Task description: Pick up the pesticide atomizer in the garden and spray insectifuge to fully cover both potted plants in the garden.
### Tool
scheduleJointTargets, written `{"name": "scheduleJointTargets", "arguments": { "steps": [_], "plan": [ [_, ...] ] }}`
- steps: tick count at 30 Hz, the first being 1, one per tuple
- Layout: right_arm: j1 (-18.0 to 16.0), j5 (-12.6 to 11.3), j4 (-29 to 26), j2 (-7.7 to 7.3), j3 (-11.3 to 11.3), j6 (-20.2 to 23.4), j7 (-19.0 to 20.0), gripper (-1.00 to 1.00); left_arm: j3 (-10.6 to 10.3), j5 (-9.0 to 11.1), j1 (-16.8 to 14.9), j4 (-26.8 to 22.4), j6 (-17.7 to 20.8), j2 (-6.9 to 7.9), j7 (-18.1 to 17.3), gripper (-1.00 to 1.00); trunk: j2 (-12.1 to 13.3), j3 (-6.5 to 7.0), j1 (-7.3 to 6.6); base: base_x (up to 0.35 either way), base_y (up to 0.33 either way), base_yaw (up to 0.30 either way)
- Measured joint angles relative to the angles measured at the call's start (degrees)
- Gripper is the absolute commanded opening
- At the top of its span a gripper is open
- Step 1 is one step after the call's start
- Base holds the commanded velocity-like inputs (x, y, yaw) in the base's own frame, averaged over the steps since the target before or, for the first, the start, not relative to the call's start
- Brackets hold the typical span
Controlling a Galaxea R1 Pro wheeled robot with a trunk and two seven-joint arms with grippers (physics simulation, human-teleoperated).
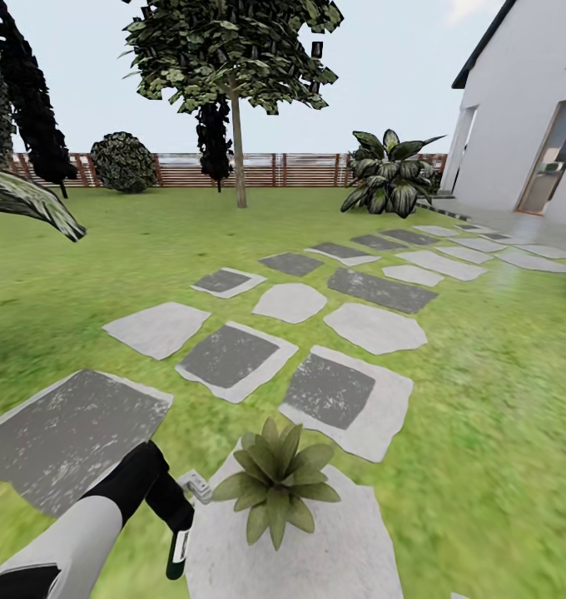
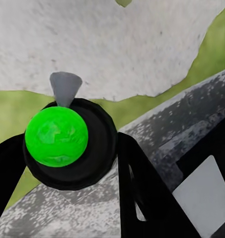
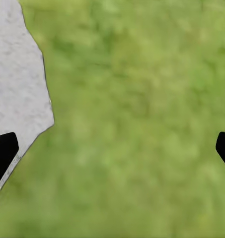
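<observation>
1. Left jaws [image 2: 72,148] clenched on the bottle [image 2: 56,136]; nozzle [image 2: 65,87] faces away from them.
2. Plant [image 1: 276,478] sits just beyond, on a stepping stone [image 1: 350,541]; aim there, sweep every leaf.
3. Right jaws [image 3: 112,148] released over the lawn [image 3: 142,99]

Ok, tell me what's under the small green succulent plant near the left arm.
The spiky green rosette plant sits on a pale grey irregular stepping stone set in the green lawn. Its leaves cover whatever pot holds it, so the pot cannot be seen from the head view.
</observation>
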Motion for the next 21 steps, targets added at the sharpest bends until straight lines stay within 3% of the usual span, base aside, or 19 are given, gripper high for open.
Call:
{"name": "scheduleJointTargets", "arguments": {
  "steps": [3, 4, 16, 21],
  "plan": [
    [0.00, -0.01, 0.00, 0.00, 0.00, 0.00, -0.04, 1.00, 0.00, -1.16, 0.00, -0.12, -0.02, 0.03, -1.81, -1.00, 0.00, 0.00, -0.01, 0.168, 0.000, -0.087],
    [0.01, -0.07, -0.24, -0.01, -0.04, -0.08, -0.31, 1.00, -0.06, -5.19, 0.10, -0.04, -0.47, 0.08, -4.90, -1.00, 0.02, 0.00, 0.03, 0.002, 0.000, -0.263],
    [0.00, -0.08, -0.15, 0.00, 0.00, -0.09, -0.33, 1.00, 0.01, -5.22, 0.17, -0.35, -0.67, 0.38, -4.41, -1.00, 0.00, 0.00, 0.02, 0.000, 0.000, -0.039],
    [0.00, -0.08, -0.10, 0.00, 0.01, -0.06, -0.33, 1.00, 0.00, -5.24, 0.31, -0.22, -0.75, 1.25, -4.03, -1.00, 0.00, 0.00, 0.02, 0.000, 0.000, -0.060]
  ]
}}
